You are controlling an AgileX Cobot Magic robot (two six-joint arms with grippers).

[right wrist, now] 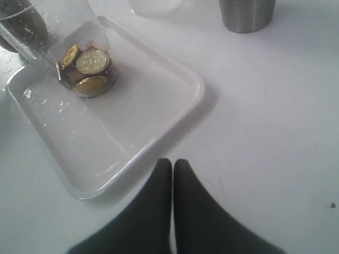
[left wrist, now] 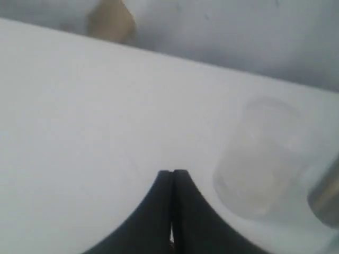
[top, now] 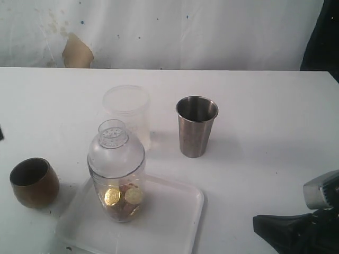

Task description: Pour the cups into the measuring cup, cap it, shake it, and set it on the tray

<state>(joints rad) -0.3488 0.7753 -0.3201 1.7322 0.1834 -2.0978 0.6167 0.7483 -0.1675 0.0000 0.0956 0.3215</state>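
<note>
Nearest to us, the right gripper (top: 262, 225) (right wrist: 173, 164) sits off the tray's (top: 169, 217) (right wrist: 132, 121) right-hand near corner, well above the table (top: 265, 132). Its fingers are pressed together and hold nothing. Most of the arm behind it is cut off by the picture edge.

On the tray's left half stands the measuring cup (top: 116, 169) (right wrist: 69, 47). It is upright, its long axis vertical, and it is capped by a clear domed lid (top: 114, 143) whose perforated neck points up. Gold coins (top: 114, 197) (right wrist: 91, 62) and some brownish pieces lie heaped at its bottom. The right wrist view cuts off its top.

Left of the tray, off it, the brown-gold cup (top: 34, 182) stands mouth up. Its inside is too dark to read.

Beyond the tray's far edge stand the frosted tumbler (top: 127, 114) (left wrist: 259, 164) and, to the right of it, the steel tumbler (top: 196, 127), both upright. We cannot tell what either holds.

The left gripper (left wrist: 172, 174) is closed on nothing above bare table, with the blurred frosted tumbler beside it. We cannot place it relative to the tray.
</note>
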